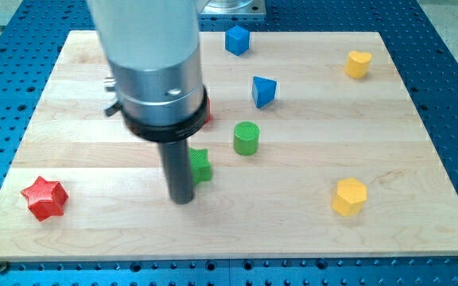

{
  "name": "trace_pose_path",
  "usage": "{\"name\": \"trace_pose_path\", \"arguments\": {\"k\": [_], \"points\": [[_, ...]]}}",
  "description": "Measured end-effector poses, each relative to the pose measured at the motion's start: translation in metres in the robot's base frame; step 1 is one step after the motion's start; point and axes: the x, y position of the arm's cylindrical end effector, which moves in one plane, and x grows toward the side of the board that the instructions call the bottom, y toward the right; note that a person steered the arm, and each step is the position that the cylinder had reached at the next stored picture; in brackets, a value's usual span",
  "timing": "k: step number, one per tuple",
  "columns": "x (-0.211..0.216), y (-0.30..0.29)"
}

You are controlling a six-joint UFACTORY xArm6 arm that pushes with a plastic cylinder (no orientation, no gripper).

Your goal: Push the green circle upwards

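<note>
The green circle [246,137], a short upright cylinder, stands near the middle of the wooden board [308,230]. My tip [182,199] is below and to the left of it, apart from it. A green star-shaped block [201,165] lies between them, right beside the rod and partly hidden by it. The arm's grey body covers the board's upper left.
A blue cube [237,40] and a blue triangular block [264,91] lie above the green circle. A yellow heart-like block [358,63] is at the top right, a yellow hexagon [349,196] at the lower right, a red star [44,198] at the lower left. A red block [206,114] peeks from behind the arm.
</note>
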Motion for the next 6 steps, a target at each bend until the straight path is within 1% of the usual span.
{"name": "trace_pose_path", "arguments": {"k": [1, 2, 3, 4, 5, 6], "points": [[-0.025, 0.026], [-0.039, 0.023], [-0.010, 0.026], [-0.010, 0.094], [-0.043, 0.087], [-0.046, 0.068]]}}
